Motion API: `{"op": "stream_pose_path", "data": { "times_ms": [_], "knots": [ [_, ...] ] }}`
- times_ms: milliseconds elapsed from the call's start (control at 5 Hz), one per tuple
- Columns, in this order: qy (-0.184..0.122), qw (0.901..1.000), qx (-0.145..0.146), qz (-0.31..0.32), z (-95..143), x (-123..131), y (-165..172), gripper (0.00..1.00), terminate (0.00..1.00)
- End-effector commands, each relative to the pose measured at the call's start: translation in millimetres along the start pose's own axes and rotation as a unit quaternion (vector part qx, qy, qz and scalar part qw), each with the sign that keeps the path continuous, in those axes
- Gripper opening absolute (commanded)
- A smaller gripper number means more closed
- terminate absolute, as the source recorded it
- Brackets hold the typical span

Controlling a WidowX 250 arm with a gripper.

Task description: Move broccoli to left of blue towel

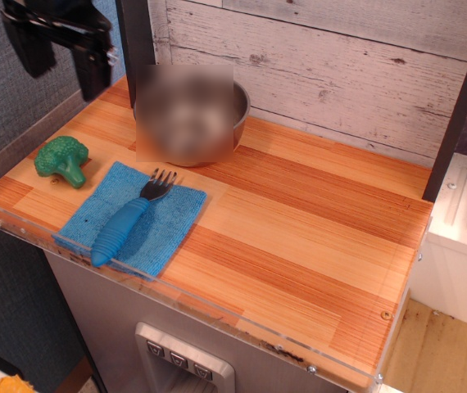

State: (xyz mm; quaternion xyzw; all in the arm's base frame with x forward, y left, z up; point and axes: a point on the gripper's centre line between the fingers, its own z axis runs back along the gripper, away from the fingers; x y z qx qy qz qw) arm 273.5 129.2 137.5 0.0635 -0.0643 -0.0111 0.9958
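Note:
The green broccoli (62, 160) lies on its side on the wooden counter, just left of the blue towel (132, 219) and not touching it. A blue-handled fork (125, 219) rests on the towel. My gripper (64, 56) hangs high above the counter's far left corner, well above the broccoli, open with nothing between its two black fingers.
A steel bowl (239, 124), partly blurred, stands behind the towel near the back wall. A clear plastic rim (217, 315) runs along the counter's front and left edges. A dark post (139, 41) rises at the back left and another (463, 98) at the right.

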Motion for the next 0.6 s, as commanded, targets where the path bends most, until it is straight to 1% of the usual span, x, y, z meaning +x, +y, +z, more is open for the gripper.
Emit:
{"op": "stream_pose_path", "data": {
  "times_ms": [0,200,400],
  "knots": [
    [0.001,0.999,-0.044,0.005,6.2,-4.3,-21.4,1.0,0.0],
    [0.001,0.999,-0.044,0.005,6.2,-4.3,-21.4,1.0,0.0],
    [0.001,0.999,-0.044,0.005,6.2,-4.3,-21.4,1.0,1.0]
  ]
}}
